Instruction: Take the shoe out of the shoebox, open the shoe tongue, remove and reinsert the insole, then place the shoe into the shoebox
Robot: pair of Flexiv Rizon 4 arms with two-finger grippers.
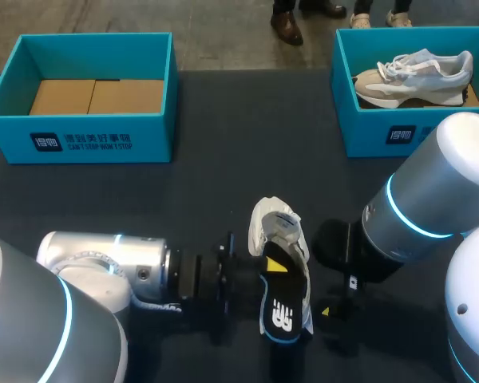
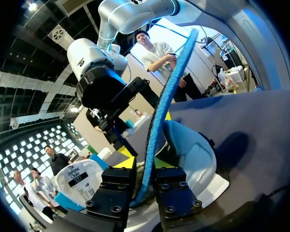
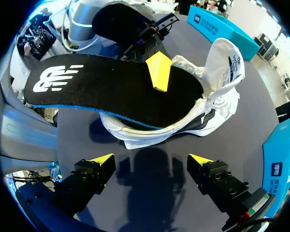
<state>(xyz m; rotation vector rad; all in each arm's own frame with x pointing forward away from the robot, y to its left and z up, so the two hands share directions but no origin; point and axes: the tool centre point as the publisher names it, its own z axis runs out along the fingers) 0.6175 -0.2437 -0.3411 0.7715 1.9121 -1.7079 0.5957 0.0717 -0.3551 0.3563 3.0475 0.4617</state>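
The insole [image 1: 281, 295] is clamped by the left pincer [image 2: 144, 169], partly out of the white shoe [image 1: 273, 222] at the near middle of the bench [image 1: 223, 183]. The right pincer [image 3: 152, 162] is held apart, just right of the shoe.

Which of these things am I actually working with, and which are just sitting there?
In the job: white shoe, its insole, left end effector gripping it, open right end effector, empty shoebox.
Lying about: second shoebox, grey shoe inside it.
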